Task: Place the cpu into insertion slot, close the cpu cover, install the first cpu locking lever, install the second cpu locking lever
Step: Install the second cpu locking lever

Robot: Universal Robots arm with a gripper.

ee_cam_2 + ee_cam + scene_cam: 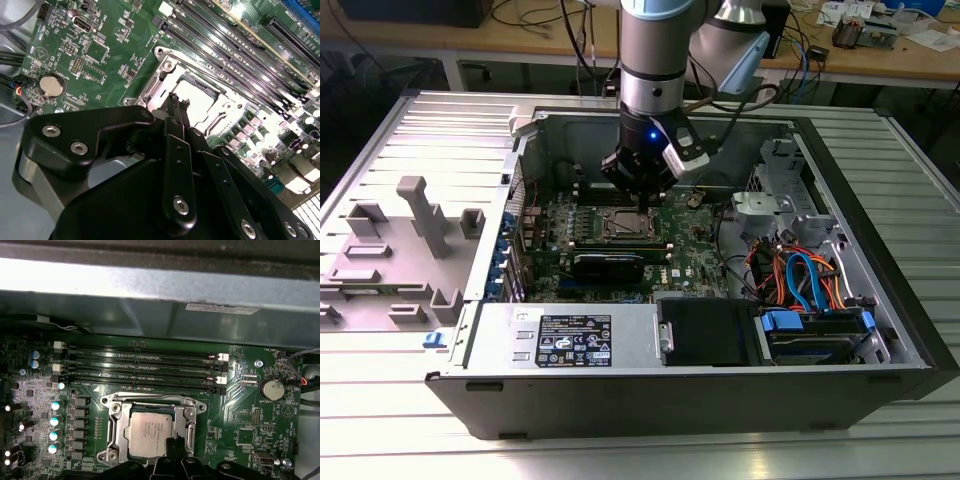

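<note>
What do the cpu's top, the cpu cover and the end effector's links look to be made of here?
The cpu top looks like brushed silver-grey metal, matte with a soft sheen. The cpu cover around it seems to be stamped bright metal: thin, shiny, with sharp glints. The end effector links look like black plastic or coated metal with a satin finish, fastened with silver screws; which one is unclear.
</note>
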